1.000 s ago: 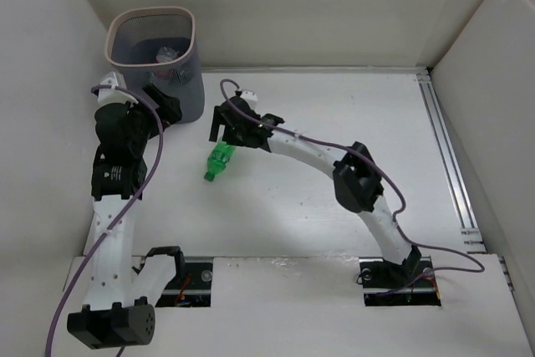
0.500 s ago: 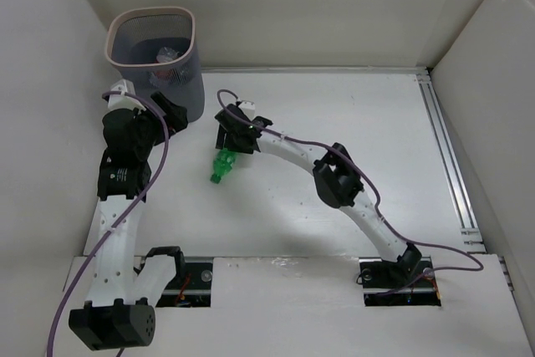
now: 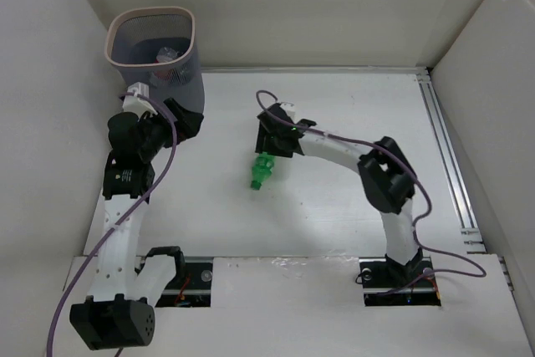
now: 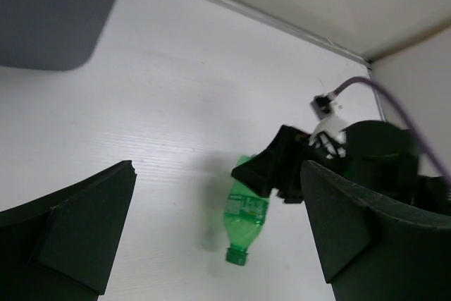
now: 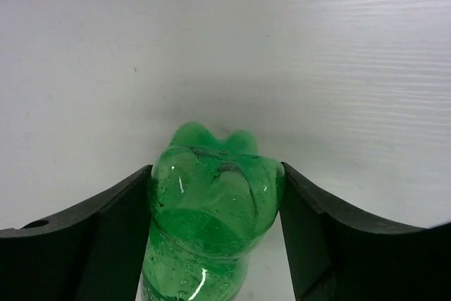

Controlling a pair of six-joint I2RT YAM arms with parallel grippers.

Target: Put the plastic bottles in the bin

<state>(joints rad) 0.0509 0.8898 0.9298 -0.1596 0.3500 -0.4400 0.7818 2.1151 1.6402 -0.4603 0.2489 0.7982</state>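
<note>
A green plastic bottle hangs cap-down just above the table's middle, its shadow beside it. My right gripper is shut on its base end; in the right wrist view both fingers press the sides of the green bottle. The left wrist view shows the same green bottle below the dark right gripper. My left gripper stands open and empty beside the bin, a grey mesh basket with a beige rim at the far left. A clear bottle lies inside the bin.
White walls enclose the table on the left, back and right. A metal rail runs along the right side. The bin's grey wall fills the top left of the left wrist view. Purple cables trail from both arms.
My right gripper closed on the green bottle and carried it right and nearer. The left arm drew back a little from the bin, still open.
</note>
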